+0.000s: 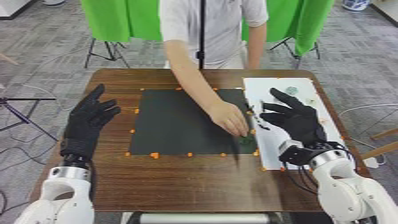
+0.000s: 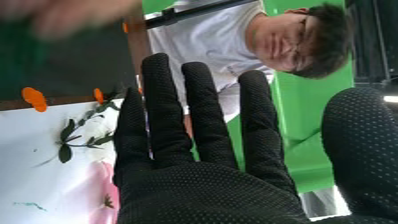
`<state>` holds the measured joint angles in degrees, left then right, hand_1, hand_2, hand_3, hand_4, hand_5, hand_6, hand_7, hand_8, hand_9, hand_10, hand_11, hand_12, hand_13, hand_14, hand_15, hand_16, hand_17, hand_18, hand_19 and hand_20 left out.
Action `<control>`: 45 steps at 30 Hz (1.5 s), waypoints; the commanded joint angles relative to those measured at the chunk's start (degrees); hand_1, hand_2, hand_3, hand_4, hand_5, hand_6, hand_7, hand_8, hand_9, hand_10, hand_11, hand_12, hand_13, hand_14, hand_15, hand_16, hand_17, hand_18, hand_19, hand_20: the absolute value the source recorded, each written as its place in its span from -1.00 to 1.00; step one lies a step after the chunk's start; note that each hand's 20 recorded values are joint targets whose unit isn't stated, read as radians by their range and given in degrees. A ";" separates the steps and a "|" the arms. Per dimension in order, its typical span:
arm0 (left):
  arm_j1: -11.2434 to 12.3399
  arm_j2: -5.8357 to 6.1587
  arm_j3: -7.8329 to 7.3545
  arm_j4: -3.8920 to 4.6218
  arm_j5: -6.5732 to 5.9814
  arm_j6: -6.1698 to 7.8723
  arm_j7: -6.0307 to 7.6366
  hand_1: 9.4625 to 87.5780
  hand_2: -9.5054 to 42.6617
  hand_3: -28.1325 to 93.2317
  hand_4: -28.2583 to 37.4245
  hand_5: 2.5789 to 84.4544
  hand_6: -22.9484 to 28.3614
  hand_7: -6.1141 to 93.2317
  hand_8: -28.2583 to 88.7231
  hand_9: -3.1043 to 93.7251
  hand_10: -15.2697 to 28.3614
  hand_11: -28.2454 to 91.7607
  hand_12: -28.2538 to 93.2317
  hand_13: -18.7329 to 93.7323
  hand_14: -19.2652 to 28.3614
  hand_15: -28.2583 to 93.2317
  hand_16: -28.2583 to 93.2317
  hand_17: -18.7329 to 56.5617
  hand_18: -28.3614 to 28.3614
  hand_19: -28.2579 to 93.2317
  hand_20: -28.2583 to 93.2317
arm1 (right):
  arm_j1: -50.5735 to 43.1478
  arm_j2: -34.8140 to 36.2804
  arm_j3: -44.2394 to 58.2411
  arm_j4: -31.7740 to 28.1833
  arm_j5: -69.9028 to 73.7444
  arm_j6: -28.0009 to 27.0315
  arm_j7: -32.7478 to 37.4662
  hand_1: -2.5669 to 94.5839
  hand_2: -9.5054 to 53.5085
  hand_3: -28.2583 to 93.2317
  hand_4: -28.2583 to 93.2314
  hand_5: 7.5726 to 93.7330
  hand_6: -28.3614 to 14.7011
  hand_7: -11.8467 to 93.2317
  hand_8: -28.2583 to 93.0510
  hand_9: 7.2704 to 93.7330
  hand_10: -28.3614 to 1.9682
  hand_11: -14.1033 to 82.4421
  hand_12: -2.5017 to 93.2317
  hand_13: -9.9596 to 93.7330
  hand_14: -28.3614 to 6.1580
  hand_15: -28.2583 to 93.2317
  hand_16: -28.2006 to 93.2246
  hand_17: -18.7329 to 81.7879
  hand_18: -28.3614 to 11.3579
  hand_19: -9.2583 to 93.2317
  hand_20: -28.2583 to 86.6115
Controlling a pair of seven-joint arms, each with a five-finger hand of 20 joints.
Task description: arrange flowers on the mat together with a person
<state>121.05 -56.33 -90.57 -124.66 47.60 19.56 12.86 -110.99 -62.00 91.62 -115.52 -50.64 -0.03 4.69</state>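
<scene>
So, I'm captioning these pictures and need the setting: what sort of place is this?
Probably a robotics lab or test room: white robot arms flank a wooden table, orange markers line the black mat, and green cloth hangs behind as a backdrop.

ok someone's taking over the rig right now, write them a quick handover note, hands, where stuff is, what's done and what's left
Left hand: open, empty, at the table's left side.
Right hand: open, empty, over the white sheet.
Person's hand: at some greenery near the black mat's near right corner.
Done: that greenery is on the mat, perhaps still being placed.
Left: a leafy sprig lies on the white sheet, probably for the mat.
</scene>
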 commanded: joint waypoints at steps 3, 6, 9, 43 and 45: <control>0.60 0.02 0.25 0.04 -0.42 0.58 -0.12 -0.62 -0.37 0.74 -1.00 -0.29 0.07 -0.68 -0.65 -0.24 0.58 -0.05 -0.37 -0.25 0.88 0.37 -0.70 -0.74 0.74 0.23 -0.27 | -0.14 -0.26 0.03 -0.17 -0.12 -0.28 -0.15 -0.66 -0.37 0.80 -1.00 -0.28 0.53 -0.43 -0.76 -0.13 -0.16 -0.35 -0.63 -0.17 -0.46 0.21 -0.36 -0.59 -0.45 0.04 -0.12; 0.38 -0.04 0.20 0.13 -0.31 0.37 -0.26 -0.62 -0.37 0.74 -1.00 -0.29 0.07 -0.68 -0.66 -0.24 0.58 -0.05 -0.37 -0.25 0.87 0.37 -0.70 -0.74 0.74 0.23 -0.27 | -0.12 -0.21 0.01 -0.20 -0.12 -0.22 -0.23 -0.66 -0.37 0.80 -1.00 -0.28 0.53 -0.43 -0.76 -0.13 -0.16 -0.35 -0.63 -0.17 -0.46 0.21 -0.36 -0.59 -0.45 0.04 -0.12; 0.08 -0.16 0.15 0.23 -0.24 0.23 -0.42 -0.62 -0.37 0.74 -1.00 -0.29 0.07 -0.68 -0.65 -0.24 0.58 -0.05 -0.37 -0.25 0.87 0.37 -0.70 -0.74 0.74 0.23 -0.27 | 0.15 -0.14 -0.26 -0.20 -0.11 0.14 -0.34 -0.66 -0.37 0.80 -1.00 -0.28 0.53 -0.43 -0.76 -0.13 -0.16 -0.35 -0.63 -0.17 -0.45 0.22 -0.36 -0.59 -0.45 0.04 -0.12; -0.31 -0.11 0.17 0.32 -0.31 0.28 -0.26 -0.61 -0.37 0.74 -1.00 -0.29 0.07 -0.68 -0.66 -0.24 0.58 -0.05 -0.37 -0.25 0.88 0.37 -0.70 -0.74 0.74 0.23 -0.28 | 0.11 -0.06 -0.22 -0.14 -0.14 0.09 -0.73 -0.66 -0.37 0.80 -1.00 -0.28 0.53 -0.43 -0.76 -0.13 -0.16 -0.35 -0.63 -0.17 -0.46 0.21 -0.36 -0.59 -0.45 0.04 -0.12; -0.33 -0.10 0.14 0.33 -0.33 0.20 -0.29 -0.61 -0.37 0.74 -1.00 -0.29 0.07 -0.68 -0.66 -0.24 0.58 -0.05 -0.37 -0.25 0.87 0.37 -0.70 -0.74 0.74 0.23 -0.28 | 0.12 -0.11 -0.18 -0.15 -0.07 0.11 -0.71 -0.66 -0.37 0.80 -1.00 -0.28 0.53 -0.43 -0.76 -0.13 -0.15 -0.35 -0.63 -0.17 -0.46 0.21 -0.36 -0.59 -0.45 0.04 -0.12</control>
<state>120.55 -56.22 -90.54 -124.61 47.54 19.59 12.89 -110.57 -61.99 91.43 -115.49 -50.61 0.00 4.45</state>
